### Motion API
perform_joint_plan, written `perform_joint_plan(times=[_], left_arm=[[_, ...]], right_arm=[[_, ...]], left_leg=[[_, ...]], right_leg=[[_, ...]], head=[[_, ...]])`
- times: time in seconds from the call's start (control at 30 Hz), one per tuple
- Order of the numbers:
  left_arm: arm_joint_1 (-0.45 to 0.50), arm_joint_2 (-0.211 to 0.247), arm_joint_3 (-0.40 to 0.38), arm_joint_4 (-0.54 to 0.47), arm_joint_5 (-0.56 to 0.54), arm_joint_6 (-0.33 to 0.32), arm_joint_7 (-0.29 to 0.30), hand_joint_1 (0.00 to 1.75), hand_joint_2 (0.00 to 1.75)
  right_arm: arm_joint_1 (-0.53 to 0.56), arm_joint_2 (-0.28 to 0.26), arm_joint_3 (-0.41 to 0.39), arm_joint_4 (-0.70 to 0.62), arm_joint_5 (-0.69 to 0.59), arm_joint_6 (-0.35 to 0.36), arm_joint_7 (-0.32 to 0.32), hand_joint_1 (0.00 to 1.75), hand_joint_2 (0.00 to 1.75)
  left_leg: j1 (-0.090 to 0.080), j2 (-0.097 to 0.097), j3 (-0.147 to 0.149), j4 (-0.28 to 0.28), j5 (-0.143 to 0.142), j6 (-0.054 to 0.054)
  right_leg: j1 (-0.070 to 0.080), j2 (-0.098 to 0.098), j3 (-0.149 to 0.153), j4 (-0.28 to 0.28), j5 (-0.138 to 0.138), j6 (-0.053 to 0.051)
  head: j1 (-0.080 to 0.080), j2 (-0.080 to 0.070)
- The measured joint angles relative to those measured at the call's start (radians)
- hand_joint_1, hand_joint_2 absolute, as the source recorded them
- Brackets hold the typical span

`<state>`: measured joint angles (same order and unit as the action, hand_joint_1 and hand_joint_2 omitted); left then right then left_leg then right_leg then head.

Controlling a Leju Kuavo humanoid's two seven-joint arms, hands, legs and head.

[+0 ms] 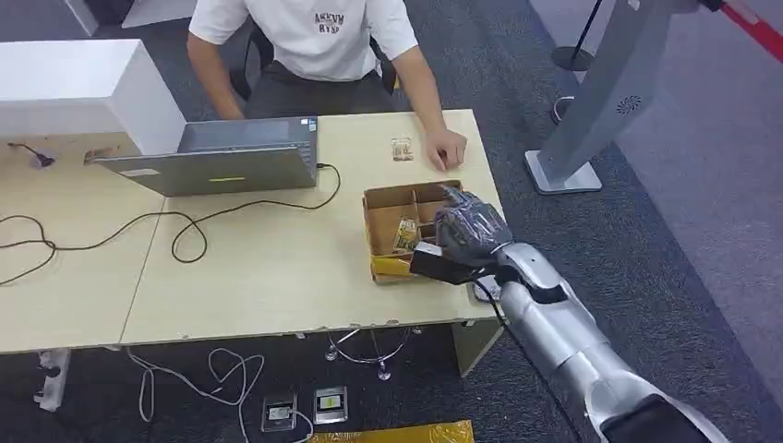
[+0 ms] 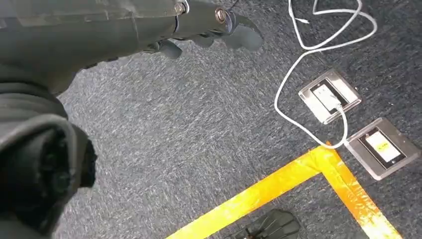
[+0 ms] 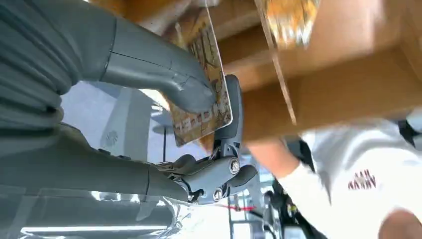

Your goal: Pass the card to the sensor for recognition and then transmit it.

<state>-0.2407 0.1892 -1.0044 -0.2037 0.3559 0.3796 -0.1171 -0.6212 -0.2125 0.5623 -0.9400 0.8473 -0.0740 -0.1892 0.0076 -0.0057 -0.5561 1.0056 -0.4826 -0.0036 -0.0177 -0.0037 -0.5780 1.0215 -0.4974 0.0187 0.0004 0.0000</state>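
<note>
Pinching a card [image 3: 201, 84] between thumb and fingers, the right hand [image 1: 471, 231] hovers over the cardboard box [image 1: 392, 208] on the desk [image 1: 277, 268]. The left hand [image 2: 219, 25] hangs over the floor, holding nothing. Farther off, another card [image 1: 402, 149] lies beside the person's hand [image 1: 447, 148].

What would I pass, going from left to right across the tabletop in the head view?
Black looping cable → open grey laptop → small card lying flat on the wood → person's hand resting on the table. The cardboard box and the robot's right hand overlap these, so I left them out.
</note>
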Motion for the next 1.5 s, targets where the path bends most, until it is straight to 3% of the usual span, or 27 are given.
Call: perform_joint_plan(times=[0.53,0.93,1.17,1.43,1.47,1.5], left_arm=[[-0.011,-0.003,0.0,0.0,-0.026,0.0,-0.013,0.0,0.0],[-0.051,-0.002,-0.002,0.0,-0.086,-0.049,-0.006,0.0,0.0],[-0.062,0.0,-0.002,0.0,-0.086,-0.053,-0.002,0.0,0.0],[-0.056,0.0,-0.002,0.0,-0.069,-0.051,-0.002,0.0,0.0],[-0.054,0.0,-0.002,0.0,-0.068,-0.051,-0.002,0.0,0.0],[-0.053,0.0,-0.002,0.0,-0.068,-0.051,-0.002,0.0,0.0]], right_arm=[[-0.238,0.009,-0.032,0.061,0.008,-0.029,-0.085,1.75,1.75],[-0.409,0.071,-0.029,0.224,0.006,0.002,-0.149,1.75,1.75],[-0.526,0.13,-0.023,0.374,0.024,0.033,-0.119,1.75,1.75],[-0.555,0.19,-0.022,0.472,0.045,0.045,-0.101,1.71,1.75],[-0.556,0.195,-0.022,0.483,0.047,0.045,-0.101,0.37,1.75],[-0.556,0.201,-0.022,0.493,0.047,0.045,-0.101,0.0,1.75]], left_leg=[[0.0,0.0,0.0,0.0,0.0,0.0],[0.0,0.0,0.0,0.0,0.0,0.0],[0.0,0.0,-0.001,0.0,0.0,0.0],[0.0,0.0,-0.001,0.0,0.0,0.0],[0.0,0.0,-0.001,0.0,0.0,0.0],[0.0,0.0,-0.001,0.0,0.0,0.0]], right_leg=[[0.0,0.0,0.0,0.0,0.0,0.0],[0.0,-0.001,0.0,0.001,0.0,0.0],[0.0,0.0,0.0,0.0,0.0,0.0],[0.0,-0.001,0.0,0.0,0.0,0.0],[0.0,-0.001,0.0,0.0,0.0,0.0],[0.0,-0.001,0.0,0.0,0.0,0.0]], head=[[0.0,0.0],[0.0,0.0],[0.0,0.0],[0.0,0.0],[0.0,0.0],[0.0,0.0]])
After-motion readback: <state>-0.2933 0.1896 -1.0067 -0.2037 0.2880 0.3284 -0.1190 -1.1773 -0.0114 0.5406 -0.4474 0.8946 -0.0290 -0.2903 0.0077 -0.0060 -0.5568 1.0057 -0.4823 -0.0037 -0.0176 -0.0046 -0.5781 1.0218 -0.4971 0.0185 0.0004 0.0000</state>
